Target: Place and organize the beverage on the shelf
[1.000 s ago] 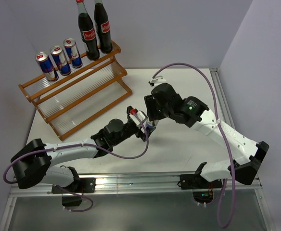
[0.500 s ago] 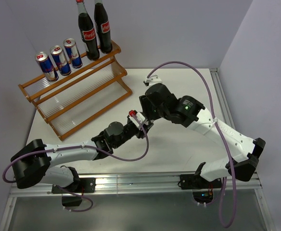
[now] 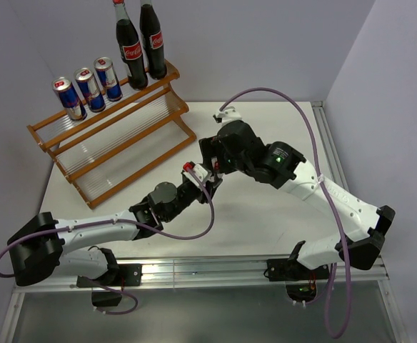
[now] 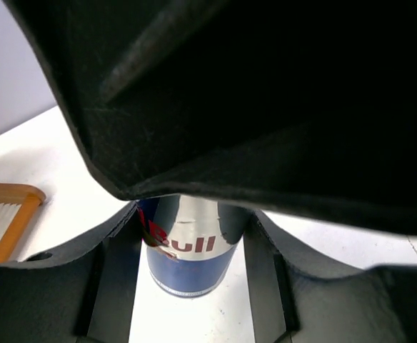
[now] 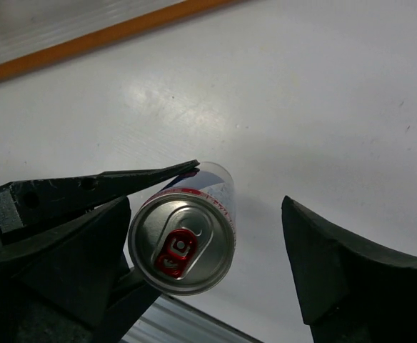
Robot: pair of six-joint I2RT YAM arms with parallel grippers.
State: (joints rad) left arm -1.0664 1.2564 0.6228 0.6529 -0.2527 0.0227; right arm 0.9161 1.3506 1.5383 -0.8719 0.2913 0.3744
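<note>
My left end effector [image 4: 192,214] clamps the smooth, cylindrical blue-and-silver can [image 5: 182,246] upright over the white tabletop [image 5: 301,107]; my right end effector [image 5: 207,211] gapes wide around its round, red-tabbed lid.

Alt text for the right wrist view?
Top-down view of an upright energy-drink can, silver lid with red tab, above a white table between the open right gripper's fingers. A finger of the left gripper touches its side; the shelf's orange rail crosses top left.

Overhead view looks down; both wrist close-ups share the can [image 4: 187,250].
</note>
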